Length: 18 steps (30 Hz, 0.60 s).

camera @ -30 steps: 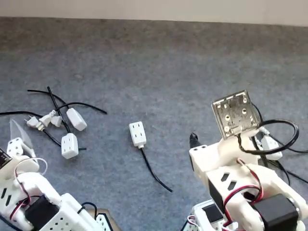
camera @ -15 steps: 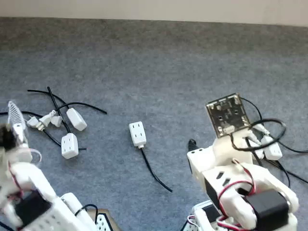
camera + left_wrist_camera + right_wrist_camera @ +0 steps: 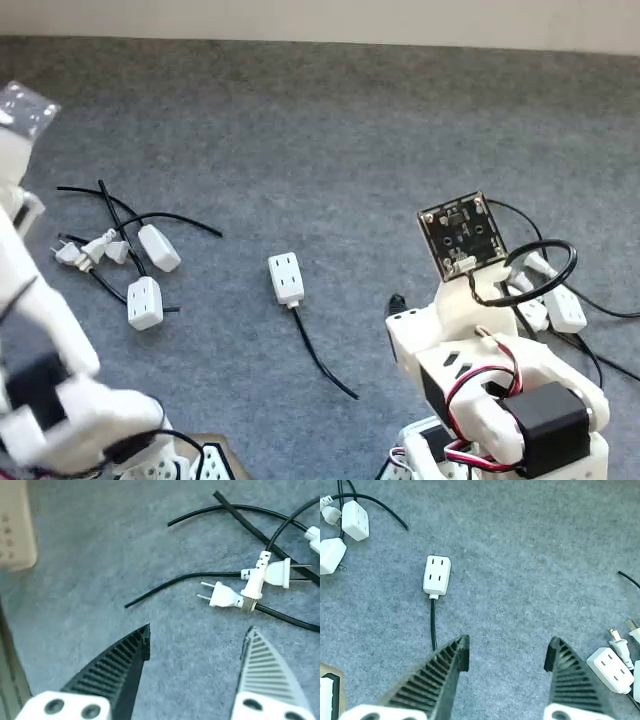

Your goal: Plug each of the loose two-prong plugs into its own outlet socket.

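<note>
grey fuzzy carpet (image 3: pixel 330 130) | white boxy socket (image 3: pixel 286 277) on black cord (image 3: pixel 322 362), frame centre | white two-prong plugs (image 3: pixel 85 250) tangled mid-left | left gripper (image 3: pixel 197 629) ribbed jaws wide apart, empty, near plugs | right gripper (image 3: pixel 508 640) same, empty, touching nothing

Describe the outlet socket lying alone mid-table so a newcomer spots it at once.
On the grey table, find the open stretch between the left cable tangle and the right cable tangle. A white outlet socket lies there, one black cord trailing toward the arms' side. Unlike the other sockets, it lies alone, nothing touching or crossing it.
</note>
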Tool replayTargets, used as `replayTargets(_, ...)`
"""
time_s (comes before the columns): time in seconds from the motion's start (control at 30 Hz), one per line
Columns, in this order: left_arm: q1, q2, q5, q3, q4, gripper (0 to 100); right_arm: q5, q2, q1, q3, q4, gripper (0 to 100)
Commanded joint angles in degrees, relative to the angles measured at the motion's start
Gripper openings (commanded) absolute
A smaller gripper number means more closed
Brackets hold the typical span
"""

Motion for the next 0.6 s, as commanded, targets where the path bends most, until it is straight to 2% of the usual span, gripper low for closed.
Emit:
replayTargets(0.0, 4.4, 13.9, -4.8, -17.3, 7.4, 29, 0.4, -0.2, 0.8, -0.2, -1.4, 24.5)
replayTargets(0.27, 10.6, 30.2, -5.5, -25.8, 13.4, 29, 0.4, -0.2, 0.8, -0.2, -1.4, 24.5)
replayTargets(0.57, 9.7, 38.1, -5.7, -25.8, 13.0, 28, 0.4, -0.2, 0.8, -0.1, -1.5, 24.5)
